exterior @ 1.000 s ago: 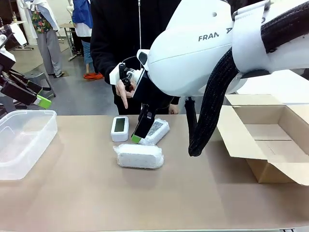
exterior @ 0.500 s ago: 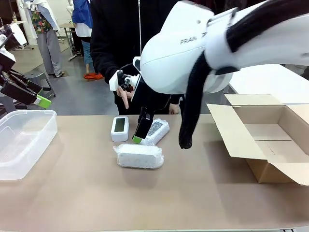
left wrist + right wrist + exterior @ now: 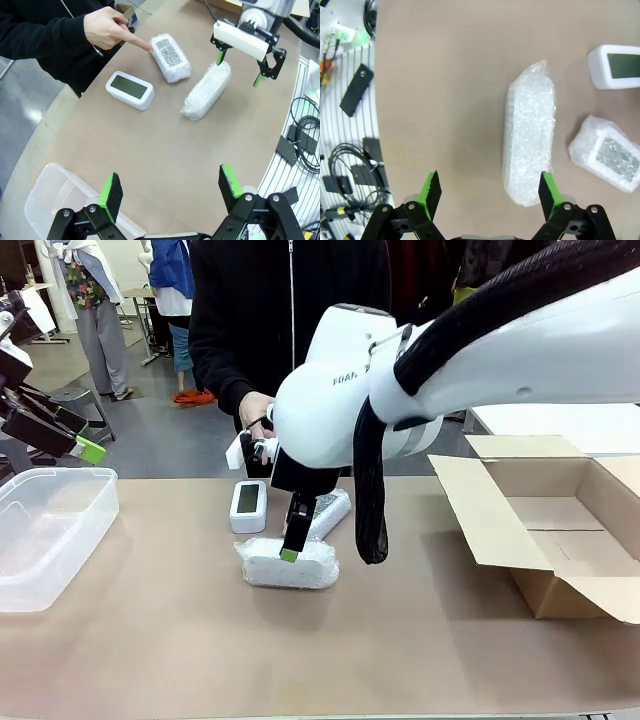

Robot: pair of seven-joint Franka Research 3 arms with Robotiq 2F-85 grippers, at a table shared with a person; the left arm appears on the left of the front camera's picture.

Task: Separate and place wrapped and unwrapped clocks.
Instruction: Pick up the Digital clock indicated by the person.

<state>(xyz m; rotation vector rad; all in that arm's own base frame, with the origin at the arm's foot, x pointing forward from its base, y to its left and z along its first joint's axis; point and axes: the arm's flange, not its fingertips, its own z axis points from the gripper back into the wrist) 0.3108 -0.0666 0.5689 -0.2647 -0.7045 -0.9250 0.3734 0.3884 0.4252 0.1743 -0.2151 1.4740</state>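
Observation:
Three clocks lie mid-table. The nearest is a fully wrapped bubble-wrap bundle [image 3: 288, 565] [image 3: 207, 90] [image 3: 530, 132]. Behind it lies a second wrapped bundle [image 3: 330, 510] [image 3: 171, 56] [image 3: 610, 157] with a dark face showing. To its left is the bare white clock [image 3: 248, 505] [image 3: 130, 89] [image 3: 617, 66]. My right gripper [image 3: 291, 548] [image 3: 238, 72] [image 3: 487, 187] hangs open just above the near bundle, which sits toward one finger. A person's hand [image 3: 255, 405] [image 3: 107, 27] points a finger at the dark-faced bundle. My left gripper [image 3: 70, 435] [image 3: 170, 192] is open and high at the left, holding nothing.
A clear plastic tub [image 3: 50, 530] [image 3: 50, 195] stands at the table's left edge under my left gripper. An open cardboard box [image 3: 560, 530] lies at the right. The right arm's bulk and its black cable hang over the table's middle.
My right arm moved down and nearer, so its gripper went from over the dark-faced bundle to over the near bundle. The left arm stayed still.

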